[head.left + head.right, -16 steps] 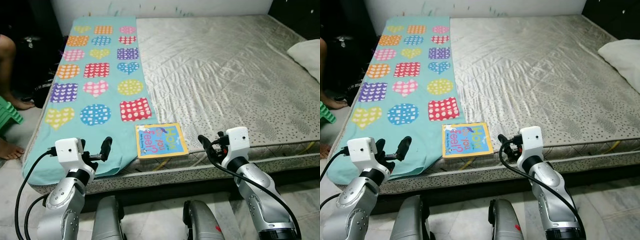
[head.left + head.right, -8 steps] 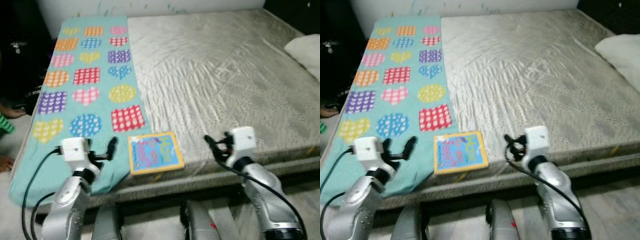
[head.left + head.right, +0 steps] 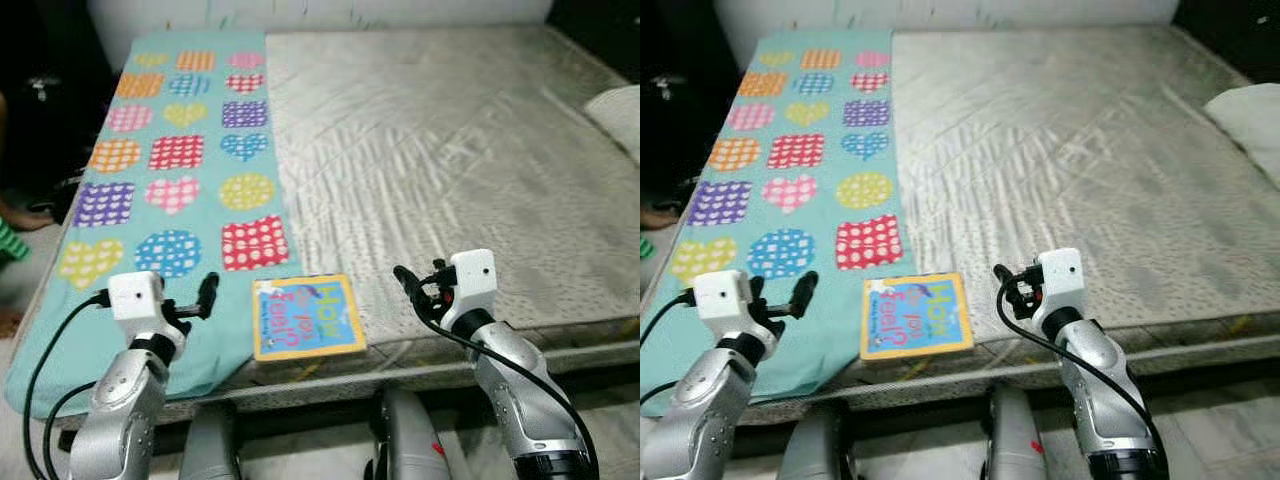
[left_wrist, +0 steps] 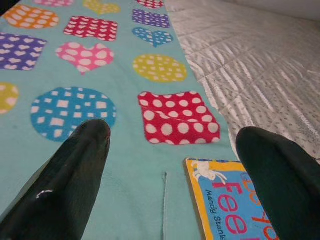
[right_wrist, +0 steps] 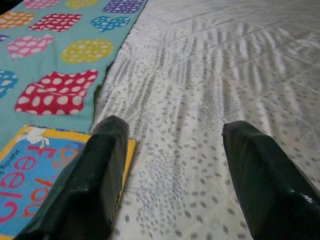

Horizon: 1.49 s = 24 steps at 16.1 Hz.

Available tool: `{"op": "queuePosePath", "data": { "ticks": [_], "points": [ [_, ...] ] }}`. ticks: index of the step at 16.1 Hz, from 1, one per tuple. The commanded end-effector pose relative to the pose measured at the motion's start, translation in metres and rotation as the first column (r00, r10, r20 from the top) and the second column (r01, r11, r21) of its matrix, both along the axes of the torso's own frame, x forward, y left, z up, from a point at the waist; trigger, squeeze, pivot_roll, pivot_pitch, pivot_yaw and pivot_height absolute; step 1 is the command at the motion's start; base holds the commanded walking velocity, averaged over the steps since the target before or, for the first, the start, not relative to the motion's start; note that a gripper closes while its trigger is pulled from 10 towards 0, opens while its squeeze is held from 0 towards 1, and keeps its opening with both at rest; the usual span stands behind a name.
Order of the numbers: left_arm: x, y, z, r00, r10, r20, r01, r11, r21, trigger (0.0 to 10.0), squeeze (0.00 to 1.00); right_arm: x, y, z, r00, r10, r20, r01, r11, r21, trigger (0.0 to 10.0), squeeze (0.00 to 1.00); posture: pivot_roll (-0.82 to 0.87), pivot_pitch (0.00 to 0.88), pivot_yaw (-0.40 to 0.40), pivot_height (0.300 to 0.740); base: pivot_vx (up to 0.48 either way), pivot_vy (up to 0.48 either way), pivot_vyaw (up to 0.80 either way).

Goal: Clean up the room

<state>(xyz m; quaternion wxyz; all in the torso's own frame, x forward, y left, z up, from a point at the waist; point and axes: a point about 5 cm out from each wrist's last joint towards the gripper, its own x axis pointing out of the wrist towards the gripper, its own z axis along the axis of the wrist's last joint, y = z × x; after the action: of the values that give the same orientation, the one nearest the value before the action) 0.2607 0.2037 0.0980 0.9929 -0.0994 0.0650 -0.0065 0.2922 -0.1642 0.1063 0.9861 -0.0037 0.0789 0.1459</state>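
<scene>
A blue picture book (image 3: 306,316) with a yellow border lies flat at the near edge of the bed, partly on the teal blanket (image 3: 170,160) patterned with hearts and circles. My left gripper (image 3: 207,291) hovers open just left of the book, over the blanket. My right gripper (image 3: 408,283) hangs open to the book's right, over the bare grey mattress (image 3: 450,140). In the left wrist view the book's corner (image 4: 225,200) sits between the fingers (image 4: 75,170). In the right wrist view the book (image 5: 30,175) lies beside one finger (image 5: 95,170).
A white pillow (image 3: 620,115) rests at the bed's far right edge. A person's foot (image 3: 20,215) and a green object (image 3: 8,245) are on the floor left of the bed. My own legs (image 3: 215,445) stand against the bed's front edge.
The camera has shifted, so the bed and book sit lower and closer in view. Both grippers hold the same open pose on either side of the book.
</scene>
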Motion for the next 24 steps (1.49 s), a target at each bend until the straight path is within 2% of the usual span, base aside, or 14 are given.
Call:
{"op": "queuePosePath", "data": {
  "ticks": [1,5,7,9,11,13,16,18,20,22,23,24],
  "points": [
    [-0.002,0.003,-0.003,1.0,0.015,-0.027,-0.014,1.0,0.006,10.0,0.0,-0.002,0.001,0.0,1.0,0.009,-0.002,-0.009,1.0,0.003,10.0,0.0,-0.12,0.109,-0.011,0.542,0.0,0.0,0.0],
    [-0.002,0.011,-0.005,0.997,0.061,-0.052,-0.063,0.998,-0.026,10.0,0.0,-0.005,-0.002,-0.001,1.0,0.006,-0.012,-0.006,1.0,0.011,10.0,0.0,-0.13,0.12,-0.013,0.532,0.0,0.0,0.0],
    [0.001,0.014,-0.004,0.995,0.074,-0.069,-0.08,0.993,-0.091,10.0,0.0,-0.006,-0.002,-0.001,1.0,0.008,-0.016,-0.007,1.0,0.011,10.0,0.0,-0.13,0.125,-0.016,0.532,0.0,0.0,0.0],
    [0.01,0.013,-0.005,0.99,0.064,-0.122,-0.083,0.984,-0.157,10.0,0.0,-0.008,-0.003,-0.001,1.0,0.007,-0.023,-0.006,1.0,0.01,10.0,0.0,-0.13,0.13,-0.019,0.532,0.0,0.0,0.0],
    [0.014,0.008,-0.007,0.988,0.034,-0.148,-0.066,0.974,-0.218,10.0,0.0,-0.01,-0.004,-0.001,1.0,0.008,-0.025,-0.008,1.0,0.008,10.0,0.0,-0.14,0.132,-0.02,0.532,0.0,0.0,0.0],
    [0.02,-0.012,-0.012,0.981,-0.077,-0.178,0.031,0.968,-0.248,10.0,0.0,-0.01,-0.004,-0.002,0.999,0.014,-0.03,-0.014,1.0,0.002,10.0,0.0,-0.14,0.131,-0.025,0.532,0.0,0.0,0.0],
    [0.026,-0.023,-0.016,0.966,-0.143,-0.214,0.083,0.96,-0.267,10.0,0.0,-0.011,-0.006,0.0,1.0,0.004,-0.022,-0.004,1.0,-0.012,10.0,0.0,-0.16,0.129,-0.026,0.532,0.0,0.0,0.0],
    [0.028,-0.025,-0.018,0.96,-0.168,-0.223,0.105,0.958,-0.268,10.0,0.0,-0.013,-0.01,0.005,1.0,-0.016,-0.004,0.016,1.0,-0.017,10.0,0.0,-0.17,0.13,-0.024,0.532,0.0,0.0,0.0],
    [0.03,-0.023,-0.021,0.953,-0.179,-0.244,0.114,0.959,-0.258,10.0,0.0,-0.017,-0.019,0.015,0.999,-0.049,-0.004,0.049,0.999,0.015,10.0,0.0,-0.19,0.135,-0.019,0.532,0.0,0.0,0.0],
    [0.029,-0.027,-0.023,0.939,-0.212,-0.271,0.135,0.952,-0.275,10.0,0.0,-0.033,-0.023,0.021,0.999,0.016,-0.032,-0.015,0.999,0.03,10.0,0.0,-0.2,0.15,-0.021,0.532,0.0,0.0,0.0],
    [0.026,-0.027,-0.029,0.927,-0.214,-0.309,0.13,0.954,-0.269,10.0,0.0,-0.047,-0.027,0.017,0.997,0.05,-0.066,-0.049,0.999,0.015,10.0,0.0,-0.21,0.156,-0.025,0.532,0.0,0.0,0.0],
    [0.025,-0.026,-0.032,0.923,-0.212,-0.32,0.127,0.956,-0.266,10.0,0.0,-0.051,-0.029,0.015,0.996,0.053,-0.077,-0.053,0.999,0.006,10.0,0.0,-0.21,0.157,-0.026,0.532,0.0,0.0,0.0]
  ]
}}
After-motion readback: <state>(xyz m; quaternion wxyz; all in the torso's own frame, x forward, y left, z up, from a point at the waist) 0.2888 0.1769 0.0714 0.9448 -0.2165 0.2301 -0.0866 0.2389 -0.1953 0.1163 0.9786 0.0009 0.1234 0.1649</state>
